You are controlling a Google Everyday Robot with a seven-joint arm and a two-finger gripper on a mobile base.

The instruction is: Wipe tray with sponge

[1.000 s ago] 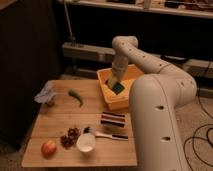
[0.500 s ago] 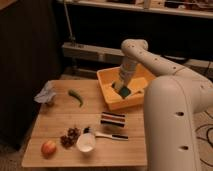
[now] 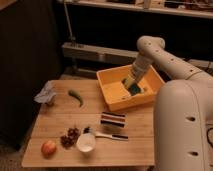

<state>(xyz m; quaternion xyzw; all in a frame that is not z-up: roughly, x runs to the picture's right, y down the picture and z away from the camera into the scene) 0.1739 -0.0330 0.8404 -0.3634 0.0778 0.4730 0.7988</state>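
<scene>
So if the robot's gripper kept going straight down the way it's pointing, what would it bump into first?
The gripper points down into the tray, shut on the sponge. It would press the sponge onto the tray's floor, though the exact depth is hard to judge.

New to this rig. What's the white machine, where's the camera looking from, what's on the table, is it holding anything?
The white bulk is a mobile robot with one arm. The single camera view looks down over the table from beside the robot's body; its mount isn't evident. The arm reaches into the yellow-orange tray, where its gripper is shut on the sponge, holding it above the tray floor. Also on the wooden table: a striped block, white cup, apple, dark grapes, green pepper, crumpled grey object.
</scene>
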